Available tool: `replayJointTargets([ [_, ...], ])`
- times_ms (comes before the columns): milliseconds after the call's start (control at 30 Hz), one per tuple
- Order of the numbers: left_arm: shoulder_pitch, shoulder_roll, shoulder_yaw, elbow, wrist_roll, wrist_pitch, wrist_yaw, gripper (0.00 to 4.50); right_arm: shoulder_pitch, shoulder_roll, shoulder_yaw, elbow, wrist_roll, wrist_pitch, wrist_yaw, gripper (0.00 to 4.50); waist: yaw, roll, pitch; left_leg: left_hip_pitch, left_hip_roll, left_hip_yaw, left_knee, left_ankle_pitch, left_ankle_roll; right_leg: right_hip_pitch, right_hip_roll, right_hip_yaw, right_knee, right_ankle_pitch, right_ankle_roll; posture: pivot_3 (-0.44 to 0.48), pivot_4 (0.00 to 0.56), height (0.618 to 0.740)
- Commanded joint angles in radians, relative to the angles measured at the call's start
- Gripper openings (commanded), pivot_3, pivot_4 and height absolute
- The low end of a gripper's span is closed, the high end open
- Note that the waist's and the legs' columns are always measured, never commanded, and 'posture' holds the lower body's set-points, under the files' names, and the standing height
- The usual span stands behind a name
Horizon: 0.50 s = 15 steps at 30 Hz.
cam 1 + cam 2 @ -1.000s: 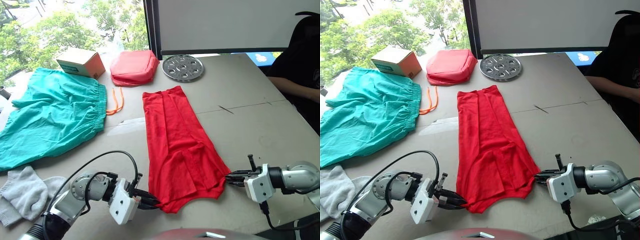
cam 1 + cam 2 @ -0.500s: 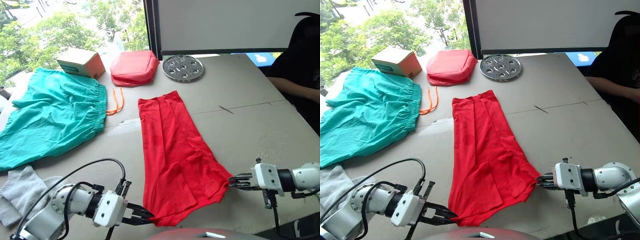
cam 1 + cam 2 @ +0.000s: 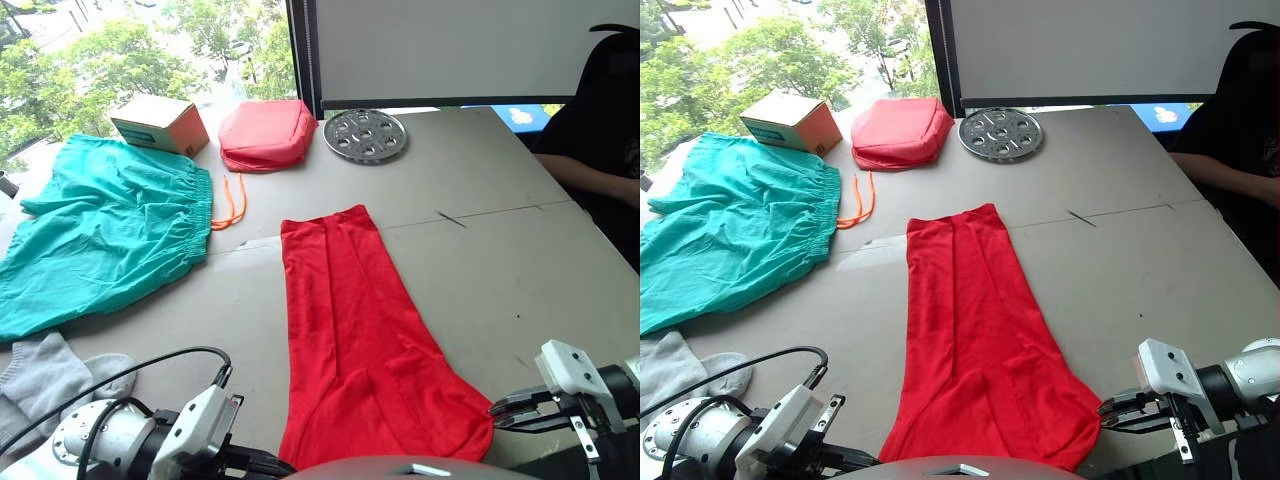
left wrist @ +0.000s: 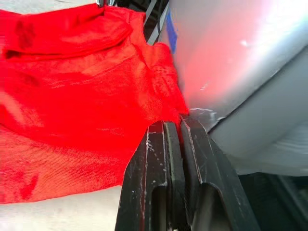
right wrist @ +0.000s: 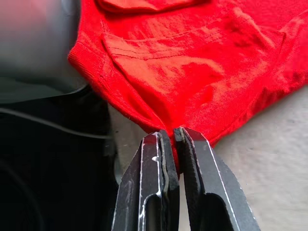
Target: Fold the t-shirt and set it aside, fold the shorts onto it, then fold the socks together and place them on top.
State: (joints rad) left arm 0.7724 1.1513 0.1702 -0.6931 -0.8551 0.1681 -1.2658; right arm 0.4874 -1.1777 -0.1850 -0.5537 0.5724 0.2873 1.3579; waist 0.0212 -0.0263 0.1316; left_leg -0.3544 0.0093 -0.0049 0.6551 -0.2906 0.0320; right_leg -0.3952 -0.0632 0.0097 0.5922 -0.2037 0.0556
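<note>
Wrist views are showing each end effector clenched on a near shoulder corner of the t-shirt: left end effector, right end effector. Head views are showing the t-shirt lying lengthwise on the grey worktop, shorts and socks lying left, beside a window.

Setting: indoor lab or office-type test room, not a home. Evidence: large grey table with taped seam, used as work surface. Window behind table, trees outside, dark frame post beside blank white panel. Props along far edge: cardboard box, salmon padded pouch, perforated metal disc. Person in dark sleeve seated at table's right side.
</note>
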Motion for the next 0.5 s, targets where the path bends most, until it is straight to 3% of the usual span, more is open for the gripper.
replayJointTargets([
  [33,-0.023,-0.025,0.059,0.003,-0.108,0.097,-0.003,0.05,-0.014,-0.02,-0.068,-0.008,0.035,0.028,0.052,0.01,0.0,0.0,0.0,0.0,0.0,0.0,0.0,0.0,0.0,0.0,0.0,0.0,0.0,0.0,0.0,0.0,0.15,0.74],
  [167,-0.136,-0.088,0.079,0.11,-0.182,0.197,0.029,0.05,-0.209,0.012,-0.043,0.054,0.099,0.097,0.012,0.01,-0.007,-0.001,0.002,0.001,0.001,0.002,0.001,0.0,0.0,0.0,0.0,0.0,0.0,0.0,0.0,0.0,0.15,0.74],
  [267,-0.344,-0.119,0.094,0.244,-0.265,0.309,0.118,0.05,-0.474,0.099,0.037,0.123,0.15,0.188,-0.074,0.01,-0.007,-0.003,0.006,0.002,0.001,0.002,0.0,0.0,0.0,0.0,0.001,0.0,0.001,0.0,0.0,0.0,0.15,0.74],
  [367,-0.612,-0.177,0.044,0.458,-0.244,0.406,0.177,0.05,-0.735,0.203,0.143,0.213,0.132,0.303,-0.158,0.01,-0.005,-0.005,0.009,0.002,0.001,0.0,0.001,0.0,0.0,0.0,0.002,0.0,0.002,0.0,0.0,0.0,0.15,0.74],
  [500,-0.793,-0.26,0.06,0.621,-0.199,0.459,0.255,0.05,-0.955,0.313,0.277,0.363,0.001,0.341,-0.235,0.01,-0.008,-0.009,0.006,-0.001,-0.002,-0.003,-0.001,0.001,-0.001,-0.001,0.005,0.0,0.0,0.003,-0.006,0.0,0.15,0.74],
])
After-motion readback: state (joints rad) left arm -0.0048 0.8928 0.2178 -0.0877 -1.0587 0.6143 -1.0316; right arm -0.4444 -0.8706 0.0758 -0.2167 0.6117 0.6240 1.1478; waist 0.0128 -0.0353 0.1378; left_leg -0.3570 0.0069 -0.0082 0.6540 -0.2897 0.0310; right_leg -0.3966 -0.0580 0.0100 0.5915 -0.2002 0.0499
